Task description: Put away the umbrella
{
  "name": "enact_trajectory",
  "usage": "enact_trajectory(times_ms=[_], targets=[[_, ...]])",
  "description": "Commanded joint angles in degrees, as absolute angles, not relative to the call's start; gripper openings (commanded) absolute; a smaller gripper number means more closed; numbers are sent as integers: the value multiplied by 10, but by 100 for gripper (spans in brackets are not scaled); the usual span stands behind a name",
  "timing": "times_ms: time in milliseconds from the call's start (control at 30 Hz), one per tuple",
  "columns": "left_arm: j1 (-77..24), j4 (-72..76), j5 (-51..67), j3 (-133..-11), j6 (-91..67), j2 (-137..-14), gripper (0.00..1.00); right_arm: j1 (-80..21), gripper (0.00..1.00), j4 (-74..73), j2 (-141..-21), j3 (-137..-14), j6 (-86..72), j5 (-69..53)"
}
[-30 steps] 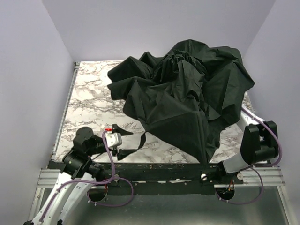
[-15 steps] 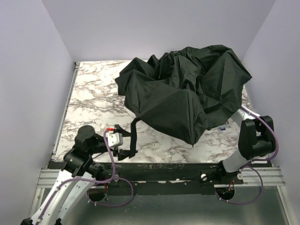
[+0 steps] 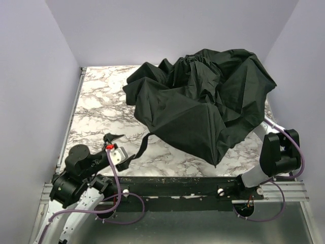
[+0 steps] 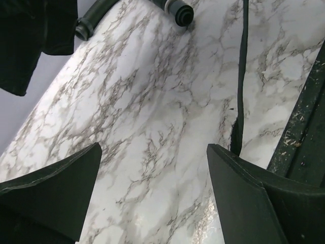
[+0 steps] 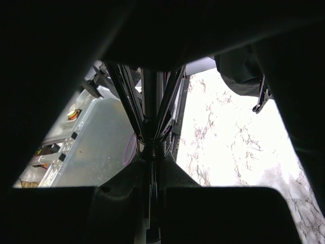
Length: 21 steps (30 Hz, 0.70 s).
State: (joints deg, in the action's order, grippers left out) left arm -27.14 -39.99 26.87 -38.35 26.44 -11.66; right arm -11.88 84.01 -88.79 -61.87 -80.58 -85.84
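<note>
The umbrella (image 3: 203, 109) is a wide, crumpled black canopy over the middle and right of the marble table (image 3: 96, 109). Its black closing strap (image 3: 144, 143) hangs down to the tabletop and also shows in the left wrist view (image 4: 241, 76). My left gripper (image 3: 123, 147) is open and empty over bare marble, left of the strap (image 4: 154, 152). My right gripper (image 5: 152, 203) sits under the canopy, shut on the umbrella's metal shaft (image 5: 151, 96) just below where the ribs meet. In the top view the canopy hides it.
The right arm (image 3: 277, 152) stands at the near right edge, partly under the fabric. The umbrella's black handle hangs above the marble ahead of the left gripper. Lilac walls close in the left, back and right. A dark rail (image 3: 177, 183) runs along the near edge.
My left arm has drawn back to the left, away from the strap, with its gripper turned up. The canopy looks much the same.
</note>
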Motion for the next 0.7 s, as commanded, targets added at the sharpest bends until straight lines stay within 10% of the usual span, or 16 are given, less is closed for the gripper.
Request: enact_trajectory(times_ms=[0, 667], targets=[[-273, -493, 227, -438, 300, -97, 88, -113, 0, 1022, -867, -633, -801, -858], [-274, -358, 471, -389, 115, -117, 87, -112, 0, 1022, -860, -643, -804, -856]])
